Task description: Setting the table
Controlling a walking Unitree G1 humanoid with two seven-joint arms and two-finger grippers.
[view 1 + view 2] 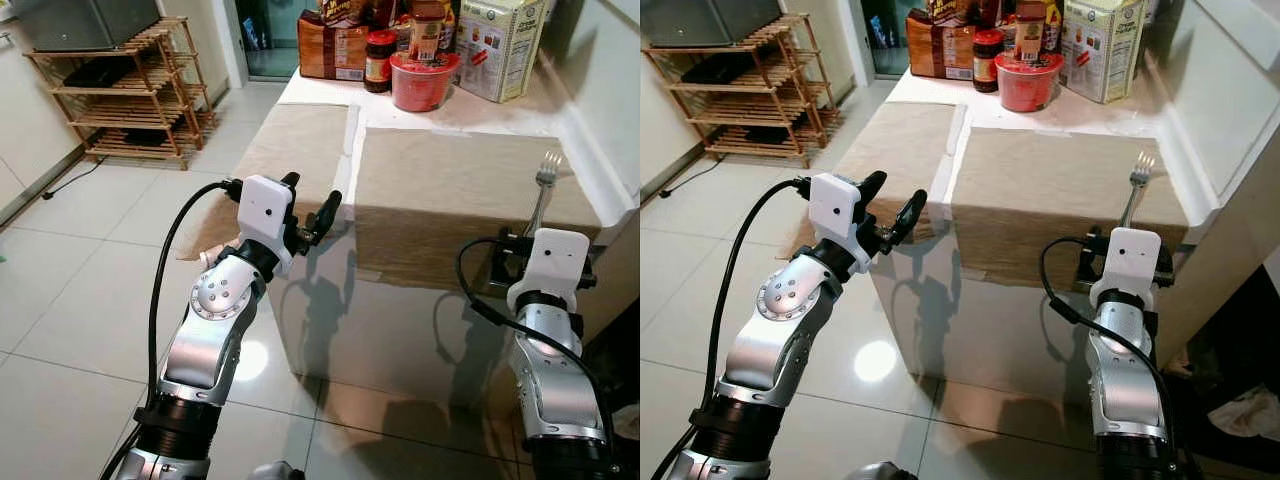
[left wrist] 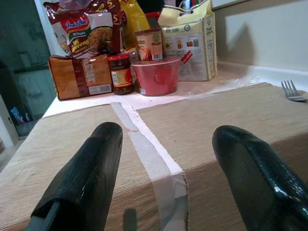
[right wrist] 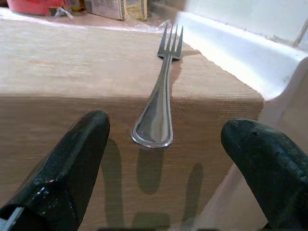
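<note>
While the head cameras are aimed down at the table (image 1: pixel 320 100), a fork (image 1: pixel 543 190) is seen lying on the right-hand woven beige placemat (image 1: pixel 440 190), at about 2 o'clock in the left eye view. Its tines are directed toward 12 and its handle toward 6, straight at the right gripper (image 1: pixel 545 255), which is by far the nearer one. The left gripper (image 1: pixel 312 210) is held at the table's near edge before the left placemat (image 1: pixel 295 140), well apart from the fork.

From the right eye view the same layout is confirmed; a red bowl (image 1: pixel 1027 80), a jar (image 1: pixel 987 60) and a carton (image 1: pixel 1100 45) are grouped at 12 o'clock.

Through the left wrist view, the jaws are seen spread wide and empty.

Through the right wrist view, the smooth, shiny metal fork is centred between wide-open, empty jaws, its rounded handle end nearest and overhanging the table's front edge. A straight advance along its long axis is judged to be called for.
</note>
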